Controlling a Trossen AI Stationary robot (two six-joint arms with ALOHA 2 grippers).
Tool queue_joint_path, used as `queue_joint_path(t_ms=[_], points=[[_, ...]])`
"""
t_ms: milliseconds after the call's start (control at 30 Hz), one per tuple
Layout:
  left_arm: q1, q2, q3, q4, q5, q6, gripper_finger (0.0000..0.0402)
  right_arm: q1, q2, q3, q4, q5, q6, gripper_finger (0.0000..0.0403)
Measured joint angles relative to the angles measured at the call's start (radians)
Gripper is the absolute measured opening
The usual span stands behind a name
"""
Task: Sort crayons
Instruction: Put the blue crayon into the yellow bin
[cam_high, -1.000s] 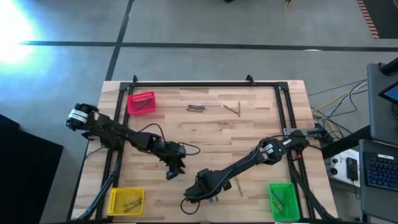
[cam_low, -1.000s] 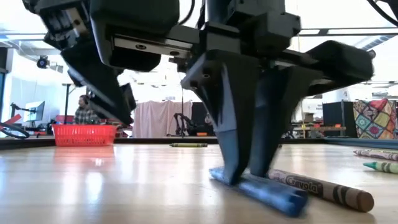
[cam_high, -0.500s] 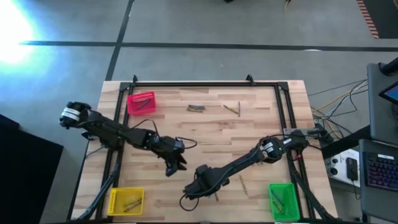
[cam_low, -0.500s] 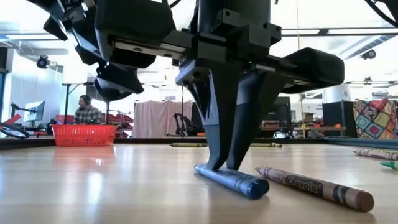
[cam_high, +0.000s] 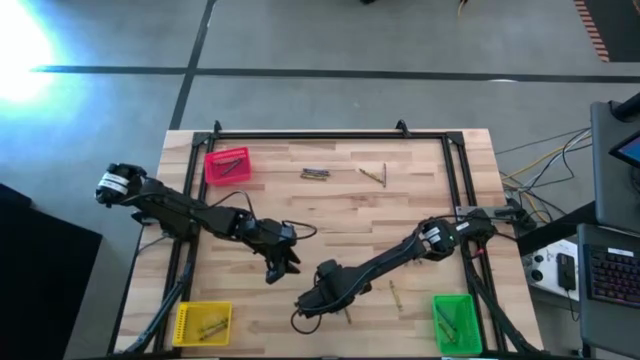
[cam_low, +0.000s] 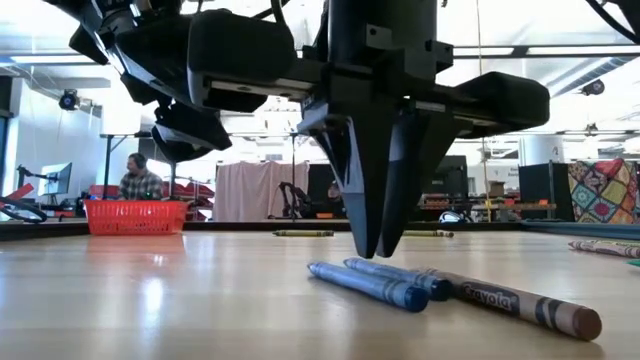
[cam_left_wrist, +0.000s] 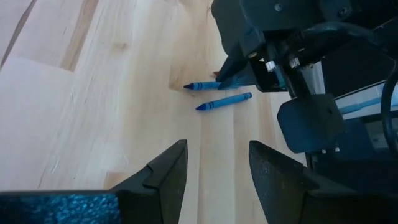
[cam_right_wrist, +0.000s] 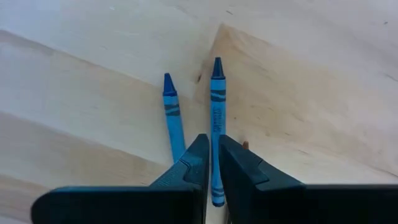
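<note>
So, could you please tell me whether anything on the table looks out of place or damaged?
Nothing looks damaged or spilled. Two blue crayons lie loose and roughly parallel at the right end effector, with a brown crayon close beside them. They are simply not sorted yet.

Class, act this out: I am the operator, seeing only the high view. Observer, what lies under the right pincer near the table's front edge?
Observer: Two blue crayons, side by side on the table. The right pincer is directly over one of them.
Operator: Is either crayon lifted?
Observer: No. In the low view both lie flat on the table.
Operator: Is anything else beside them?
Observer: Yes, a brown crayon lies close beside the blue pair.
</note>
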Motion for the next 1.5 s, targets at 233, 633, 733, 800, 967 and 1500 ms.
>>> queue_joint_path(t_ms=[233,633,733,800,967,1500], points=[[0.0,0.001,0.0,0.0,0.0,0.0,0.0155,-0.008,0.0,-0.014,-0.008,-0.006,0.03,0.0029],[0.001,0.001,0.0,-0.011,0.02,0.044,0.0155,-0.012,-0.003,-0.017,-0.042,-0.004,0.027,0.0029],[0.003,-0.001,0.0,-0.05,0.026,0.073,0.0155,-0.012,-0.003,-0.022,-0.037,-0.002,0.012,0.0029],[0.01,-0.003,0.0,-0.074,0.027,0.091,0.0155,-0.013,-0.003,-0.022,-0.026,-0.003,-0.004,0.0029],[0.045,-0.012,-0.001,-0.125,0.026,0.113,0.0155,-0.014,-0.003,-0.023,-0.021,-0.007,-0.023,0.0029],[0.113,-0.11,-0.002,-0.192,0.026,0.15,0.0155,-0.03,-0.059,0.023,-0.11,0.059,-0.09,0.0105]])
